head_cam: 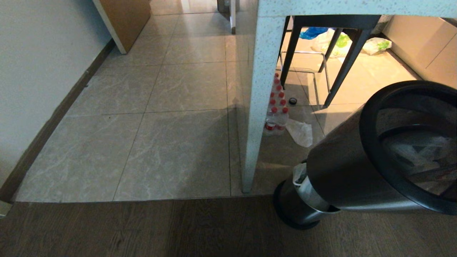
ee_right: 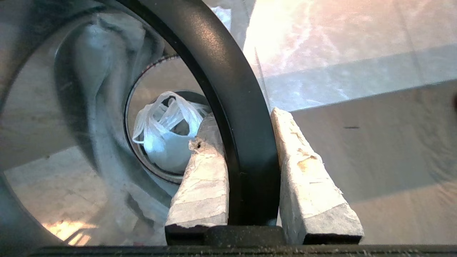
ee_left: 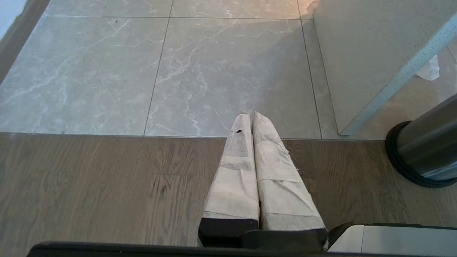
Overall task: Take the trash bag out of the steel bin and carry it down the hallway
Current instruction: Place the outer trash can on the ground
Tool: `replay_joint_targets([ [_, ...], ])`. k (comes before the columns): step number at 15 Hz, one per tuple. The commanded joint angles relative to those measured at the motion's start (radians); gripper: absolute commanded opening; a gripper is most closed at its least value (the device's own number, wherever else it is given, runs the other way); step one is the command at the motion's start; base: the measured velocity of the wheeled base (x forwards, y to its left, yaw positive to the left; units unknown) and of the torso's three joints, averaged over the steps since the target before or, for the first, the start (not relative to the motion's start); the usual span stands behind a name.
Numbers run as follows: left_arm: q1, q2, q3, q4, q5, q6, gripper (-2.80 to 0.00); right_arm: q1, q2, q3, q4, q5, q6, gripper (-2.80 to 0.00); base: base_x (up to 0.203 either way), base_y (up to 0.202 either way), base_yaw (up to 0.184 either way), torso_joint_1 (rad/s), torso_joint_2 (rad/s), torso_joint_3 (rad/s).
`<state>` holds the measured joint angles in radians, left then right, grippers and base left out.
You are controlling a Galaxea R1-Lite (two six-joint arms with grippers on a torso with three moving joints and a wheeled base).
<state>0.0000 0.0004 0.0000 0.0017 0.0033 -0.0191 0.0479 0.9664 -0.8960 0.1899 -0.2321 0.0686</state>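
- Steel bin's outer shell (head_cam: 342, 171) — lifted and tilted, its long axis slanting up from the inner bucket (head_cam: 303, 200) on the wood floor
- Right gripper (ee_right: 251, 157) clamps the shell's black rim (ee_right: 228, 107)
- Trash bag (ee_right: 164, 139) lies below, in the bucket
- Left gripper (ee_left: 251, 142) closed, empty, parked — farther off

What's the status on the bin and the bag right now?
Right gripper clamped on steel bin's black rim, shell lifted. Left gripper shut, idle over the floor. Trash bag inside, untouched. Counter leg close by.
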Motion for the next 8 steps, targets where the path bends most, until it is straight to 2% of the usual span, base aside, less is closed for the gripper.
replay_joint_targets([
  [1, 0.000, 0.000, 0.001, 0.000, 0.001, -0.001, -2.80, -0.006, -0.054, -0.102, 0.185, -0.013, 0.012, -2.80, 0.000, 0.000, 0.000, 0.000, 0.00, 0.000],
  [4, 0.000, -0.001, 0.001, 0.000, 0.000, -0.001, -2.80, -0.022, -0.070, -0.122, 0.237, -0.046, 0.018, -2.80, 0.000, 0.000, 0.000, 0.000, 0.00, 0.000],
  [7, 0.000, 0.000, 0.000, 0.000, 0.001, -0.001, -2.80, -0.135, -0.064, -0.067, 0.255, -0.158, 0.052, -2.80, 0.000, 0.000, 0.000, 0.000, 0.00, 0.000],
  [8, 0.000, -0.002, 0.000, 0.000, 0.000, -0.001, -2.80, -0.183, -0.062, -0.037, 0.254, -0.170, 0.057, -2.80, 0.000, 0.000, 0.000, 0.000, 0.00, 0.000],
])
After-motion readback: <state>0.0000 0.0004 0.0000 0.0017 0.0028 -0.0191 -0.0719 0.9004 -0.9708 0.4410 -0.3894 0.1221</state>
